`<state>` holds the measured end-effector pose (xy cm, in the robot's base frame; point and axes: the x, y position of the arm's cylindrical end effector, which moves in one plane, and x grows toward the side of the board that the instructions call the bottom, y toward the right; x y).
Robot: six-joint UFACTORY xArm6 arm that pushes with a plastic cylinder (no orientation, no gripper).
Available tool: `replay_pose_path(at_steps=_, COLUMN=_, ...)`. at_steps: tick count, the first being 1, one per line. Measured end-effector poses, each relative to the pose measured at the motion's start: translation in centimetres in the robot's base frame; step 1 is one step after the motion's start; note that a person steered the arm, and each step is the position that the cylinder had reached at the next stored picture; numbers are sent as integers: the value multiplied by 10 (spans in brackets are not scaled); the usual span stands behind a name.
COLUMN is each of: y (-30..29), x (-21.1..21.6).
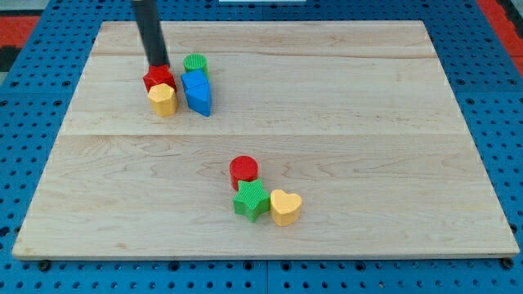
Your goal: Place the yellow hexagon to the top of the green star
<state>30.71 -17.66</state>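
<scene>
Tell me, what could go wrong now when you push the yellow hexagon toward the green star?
My tip sits at the red block, which touches the yellow hexagon; both may slide together. The blue block beside them could be dragged. The red cylinder already sits above the green star, likely blocking the target spot.

a red cylinder [243, 171] and yellow heart [285, 207] sit low on the wooden board [368, 131]; up left, a red block [159, 79], green cylinder [195, 64], blue block [197, 92]
</scene>
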Motion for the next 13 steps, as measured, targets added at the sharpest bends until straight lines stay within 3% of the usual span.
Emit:
replay_pose_path(at_steps=2, y=-14, x=19)
replay_pose_path(at_steps=7, y=59, x=180)
replay_pose_path(at_steps=9, y=36, x=182)
replay_pose_path(at_steps=10, y=40, x=162)
replay_pose_path(at_steps=11, y=84, x=161)
replay_pose_path(at_steps=12, y=127, x=195)
replay_pose_path(at_steps=13, y=117, x=218)
